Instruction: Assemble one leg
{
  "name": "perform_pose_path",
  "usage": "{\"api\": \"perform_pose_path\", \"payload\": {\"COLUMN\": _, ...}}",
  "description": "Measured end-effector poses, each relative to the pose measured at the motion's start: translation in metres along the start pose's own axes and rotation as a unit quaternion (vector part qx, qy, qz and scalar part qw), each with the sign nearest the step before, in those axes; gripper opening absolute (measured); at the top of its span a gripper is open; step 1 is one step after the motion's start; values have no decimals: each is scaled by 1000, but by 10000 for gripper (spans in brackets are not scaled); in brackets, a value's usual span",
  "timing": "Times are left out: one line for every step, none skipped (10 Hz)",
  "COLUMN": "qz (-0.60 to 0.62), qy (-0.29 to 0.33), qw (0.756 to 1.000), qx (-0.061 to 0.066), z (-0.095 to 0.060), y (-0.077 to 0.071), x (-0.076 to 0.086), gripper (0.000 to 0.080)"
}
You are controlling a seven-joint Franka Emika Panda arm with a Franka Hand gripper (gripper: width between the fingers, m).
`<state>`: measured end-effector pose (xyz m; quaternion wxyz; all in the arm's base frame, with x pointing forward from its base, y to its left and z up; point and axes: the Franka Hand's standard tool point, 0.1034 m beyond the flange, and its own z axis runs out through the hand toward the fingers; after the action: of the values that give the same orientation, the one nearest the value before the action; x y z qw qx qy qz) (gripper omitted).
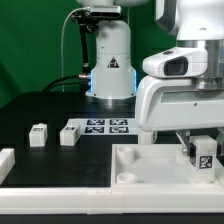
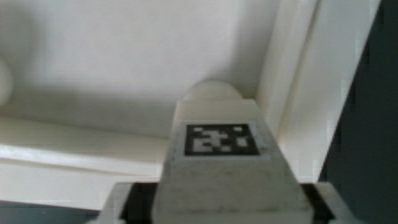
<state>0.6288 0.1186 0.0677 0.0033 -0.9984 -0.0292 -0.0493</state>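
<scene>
My gripper [image 1: 203, 143] is shut on a leg [image 1: 205, 155], a small white block with a black-and-white tag on its face. I hold it over the large white panel [image 1: 130, 172], near the corner at the exterior view's right. In the wrist view the leg [image 2: 219, 135] sits between my fingers [image 2: 135, 203], and its rounded tip points into the panel's corner beside the raised rim [image 2: 299, 80]. I cannot tell whether the tip touches the panel. Two more legs [image 1: 38, 135] [image 1: 68, 133] lie on the black table at the exterior view's left.
The marker board [image 1: 102, 126] lies on the table behind the panel, in front of the robot base [image 1: 110, 70]. Another white part [image 1: 5, 163] shows at the left edge of the exterior view. A green backdrop closes off the back.
</scene>
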Motion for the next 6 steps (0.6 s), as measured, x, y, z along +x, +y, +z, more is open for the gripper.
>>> {"api": "perform_pose_path", "payload": {"qz": 82, "qy": 3, "qw": 997, "qx": 0, "z": 0, "y": -2, "x": -1, "gripper": 290}}
{"api": "perform_pose_path", "payload": {"qz": 154, "qy": 4, "qw": 988, "qx": -1, "z": 0, "y": -3, "x": -1, "gripper": 290}}
{"api": "perform_pose_path", "payload": {"qz": 220, "qy": 3, "qw": 975, "qx": -5, "z": 0, "y": 0, "x": -1, "gripper": 290}}
{"api": "perform_pose_path", "payload": {"qz": 293, "qy": 2, "qw": 956, "qx": -13, "z": 0, "y": 5, "x": -2, "gripper": 290}}
{"api": "perform_pose_path", "payload": {"qz": 352, "qy": 2, "qw": 936, "qx": -31, "z": -1, "y": 11, "x": -4, "gripper": 300}}
{"api": "perform_pose_path", "payload": {"qz": 392, "qy": 5, "qw": 919, "qx": -48, "z": -2, "y": 16, "x": -6, "gripper": 310}}
